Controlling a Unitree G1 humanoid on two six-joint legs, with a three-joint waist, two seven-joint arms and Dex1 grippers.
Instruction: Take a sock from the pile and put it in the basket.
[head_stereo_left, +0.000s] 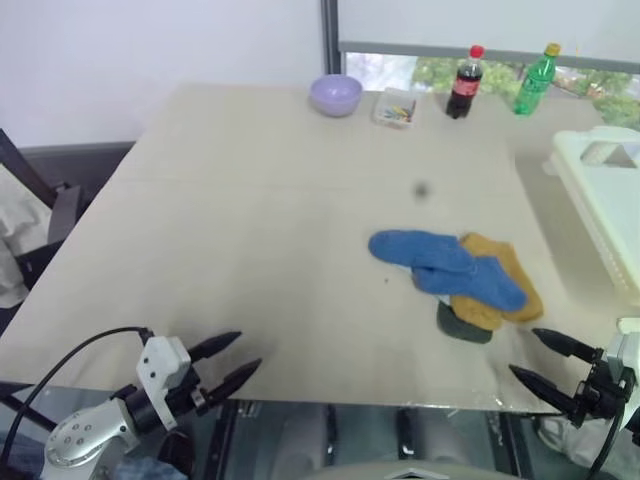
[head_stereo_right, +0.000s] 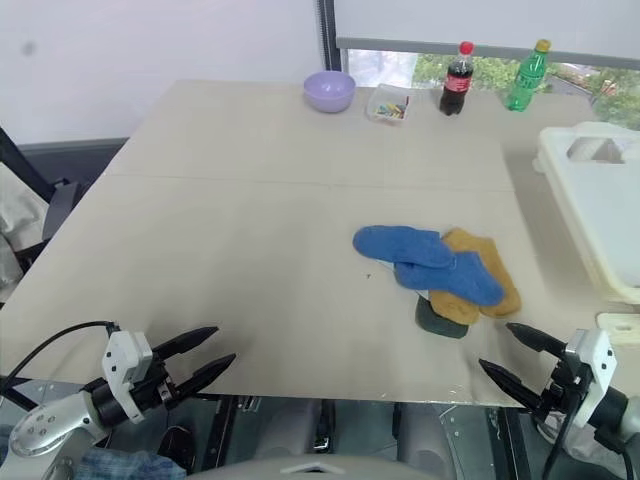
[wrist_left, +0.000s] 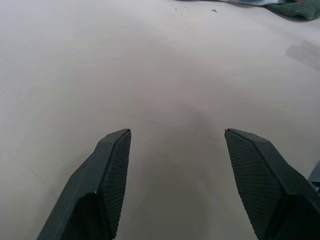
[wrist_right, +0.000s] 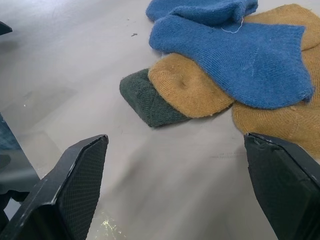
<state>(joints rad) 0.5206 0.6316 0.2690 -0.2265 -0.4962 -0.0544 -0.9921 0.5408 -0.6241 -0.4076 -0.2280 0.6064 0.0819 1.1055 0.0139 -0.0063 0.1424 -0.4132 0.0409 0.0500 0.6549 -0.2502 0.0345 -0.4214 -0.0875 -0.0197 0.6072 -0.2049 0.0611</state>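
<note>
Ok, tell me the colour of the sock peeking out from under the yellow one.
Dark green knitted sock, clearest in the right wrist view.

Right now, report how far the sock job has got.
Nothing looks done yet: the pile of blue, mustard and dark green socks lies together on the table, and the basket at the right edge shows no sock. In hand: nothing; the left gripper and right gripper hover open at the near edge. Left: grasp, carry, drop.
</note>
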